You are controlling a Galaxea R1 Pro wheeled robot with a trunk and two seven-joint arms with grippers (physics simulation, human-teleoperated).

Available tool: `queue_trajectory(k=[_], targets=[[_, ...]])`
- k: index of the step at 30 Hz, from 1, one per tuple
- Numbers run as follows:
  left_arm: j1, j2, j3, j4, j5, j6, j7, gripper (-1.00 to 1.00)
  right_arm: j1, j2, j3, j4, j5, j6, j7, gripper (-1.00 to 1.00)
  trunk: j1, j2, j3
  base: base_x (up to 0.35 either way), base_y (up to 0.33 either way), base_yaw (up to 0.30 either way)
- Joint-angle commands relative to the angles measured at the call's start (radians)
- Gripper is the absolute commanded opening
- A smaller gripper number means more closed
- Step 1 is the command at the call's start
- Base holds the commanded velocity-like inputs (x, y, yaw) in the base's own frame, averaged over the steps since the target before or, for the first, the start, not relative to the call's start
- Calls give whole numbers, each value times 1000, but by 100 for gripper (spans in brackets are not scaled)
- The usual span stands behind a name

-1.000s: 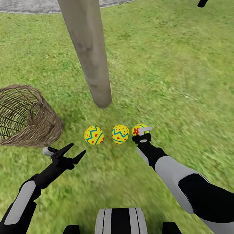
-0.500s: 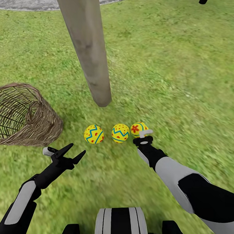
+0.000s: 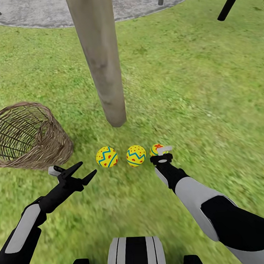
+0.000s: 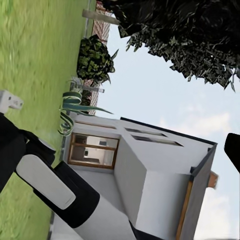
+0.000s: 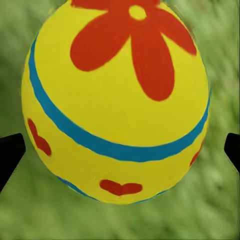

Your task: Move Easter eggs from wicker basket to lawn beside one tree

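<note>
- Now all three eggs lie in a row on the lawn [image 3: 206,87] just in front of the tree [image 3: 103,72]: the left egg [image 3: 106,157], the middle egg [image 3: 136,155] and the right egg [image 3: 155,149], close together but not touching.
- The basket [image 3: 52,138] stands upright on the grass, to the left of the trunk; what shows of its inside holds no egg, though its far part runs off the picture's edge.
- The right pincer [image 3: 161,153] sits directly at the right egg, on the robot's side of it, and partly covers it in the head view.
- In the right wrist view that egg [image 5: 117,100] lies between the two dark fingertips [image 5: 10,155], with a little grass showing on either side, so the jaws appear open and not pressing it.
- The left pincer [image 3: 82,174] hangs over the grass near the left egg, jaws spread and holding nothing.
- Judging by this, the placing looks done; the right arm likely just needs to draw straight back toward the robot without nudging the egg out of the row.
</note>
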Motion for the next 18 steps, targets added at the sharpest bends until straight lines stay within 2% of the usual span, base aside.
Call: queue_trajectory(k=[1, 12, 14, 15, 18], targets=[[0, 0, 1, 0, -2, 4, -3, 100, 0, -1, 9, -2, -10, 6, -6, 100, -1, 0, 3, 0, 0, 0], [0, 0, -2, 0, -5, 8, -2, 100, 0, -1, 9, -2, -10, 6, -6, 100, -5, 3, 46, 0, 0, 0], [0, 1, -3, 0, -6, 14, 19, 100, 0, -2, 9, -2, -10, 6, -6, 100, -6, 3, 54, 0, 0, 0], [-1, 2, -4, -1, -3, 19, 68, 100, -1, -3, 7, -1, -12, 6, -6, 100, -7, 3, 58, 0, 0, 0], [-4, 3, -24, -3, 1, 20, 87, 100, 0, -2, 6, -1, -13, 6, -6, 100, -8, 4, 69, -215, 0, 0]])
